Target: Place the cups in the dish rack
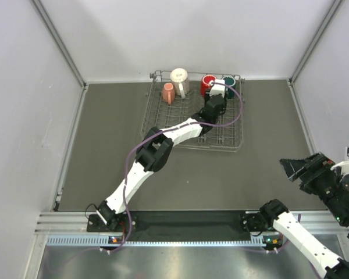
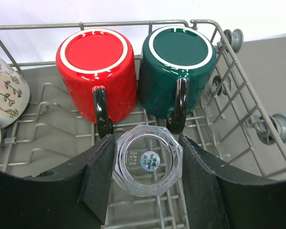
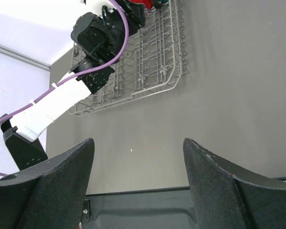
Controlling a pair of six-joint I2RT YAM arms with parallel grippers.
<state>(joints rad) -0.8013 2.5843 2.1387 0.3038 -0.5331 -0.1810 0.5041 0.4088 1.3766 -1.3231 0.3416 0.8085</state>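
Clear glass (image 2: 147, 166) in left claw (image 2: 146, 172), blue base sticker (image 2: 151, 161), print unreadable

- Table (image 1: 104, 145): dark grey matte top, pale walls on three sides.
- Dish rack (image 1: 230, 135): grey wire, standing directly on table, far centre.

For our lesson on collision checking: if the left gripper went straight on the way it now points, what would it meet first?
Probably the black handles of the red mug and dark green mug, just ahead of the clear glass that the left gripper holds; depth is unclear.
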